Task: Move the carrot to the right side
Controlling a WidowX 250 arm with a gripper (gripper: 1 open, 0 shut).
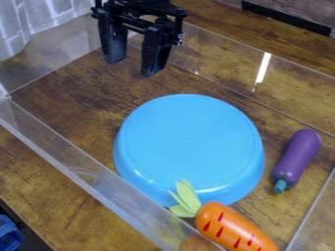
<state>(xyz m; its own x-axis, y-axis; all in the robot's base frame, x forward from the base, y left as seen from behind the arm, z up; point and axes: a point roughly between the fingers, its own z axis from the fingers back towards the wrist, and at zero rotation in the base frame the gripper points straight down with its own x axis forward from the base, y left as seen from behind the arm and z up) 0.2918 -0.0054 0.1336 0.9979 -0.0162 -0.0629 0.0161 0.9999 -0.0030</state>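
Observation:
The carrot [233, 227] is a small orange toy with dark groove marks and light green leaves. It lies at the bottom right of the wooden tabletop, leaves pointing up-left toward the blue bowl [190, 143]. My gripper [135, 56] hangs at the top left, well away from the carrot and above the far side of the bowl. Its black fingers [114, 47] stand apart and hold nothing.
A purple eggplant toy [296, 158] lies right of the bowl, above the carrot. A clear plastic wall [66, 157] runs along the front left edge, and another [268, 44] along the back. The wooden surface [78, 98] shows between gripper and bowl.

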